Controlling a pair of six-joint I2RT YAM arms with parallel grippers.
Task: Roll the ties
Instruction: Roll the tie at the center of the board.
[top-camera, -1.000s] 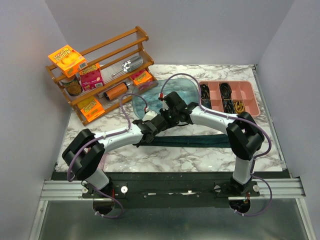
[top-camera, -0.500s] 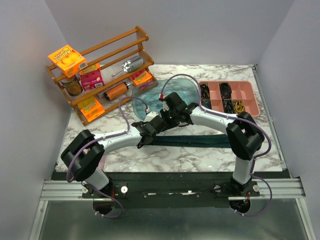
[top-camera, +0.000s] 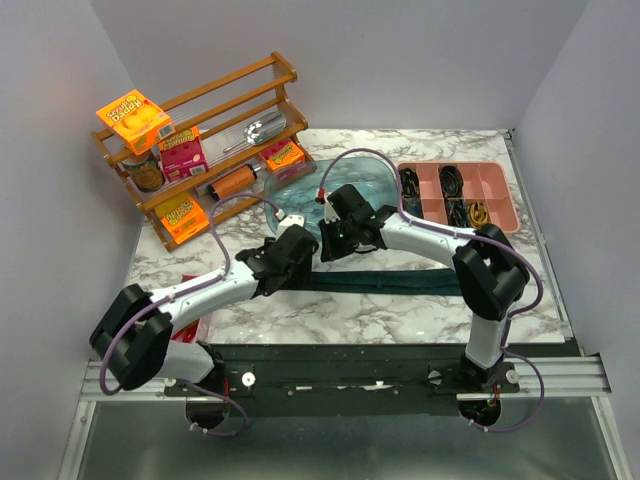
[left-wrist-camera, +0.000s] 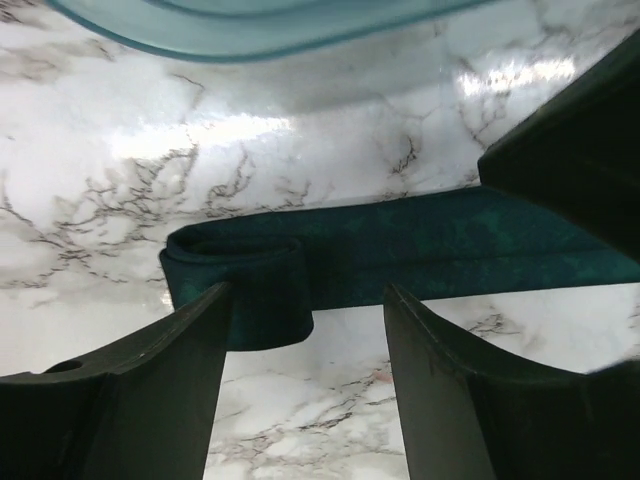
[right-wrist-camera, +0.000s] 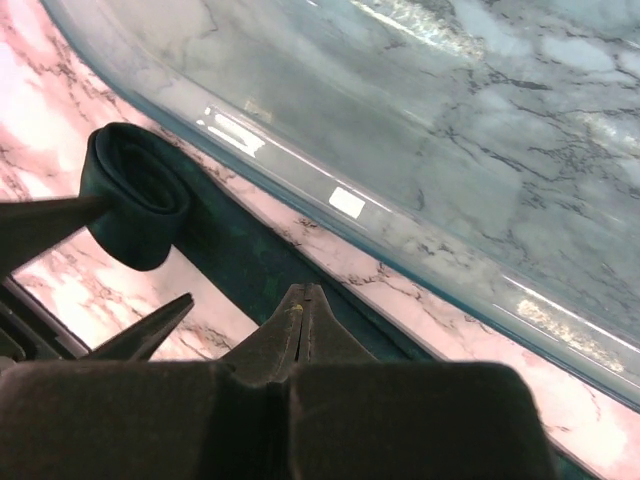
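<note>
A dark teal tie (top-camera: 400, 283) lies stretched left to right across the marble table, in front of the blue tub. Its left end is curled into a small loose roll (left-wrist-camera: 240, 290), also seen in the right wrist view as the roll (right-wrist-camera: 135, 195). My left gripper (left-wrist-camera: 308, 300) is open just short of the roll, one finger (left-wrist-camera: 150, 370) at the roll's near side, nothing between the jaws. My right gripper (right-wrist-camera: 303, 292) is shut, its tip over the flat strip of tie to the right of the roll, holding nothing. From above, the left gripper (top-camera: 283, 268) and right gripper (top-camera: 330, 248) sit close together.
The translucent blue tub (top-camera: 345, 185) stands just behind the tie. A wooden rack (top-camera: 200, 150) with boxes and tins is at the back left. A pink compartment tray (top-camera: 460, 195) with dark coiled items is at the back right.
My left gripper has opened, let go of the rolled end and shifted a little. The right gripper has stayed shut in place.
</note>
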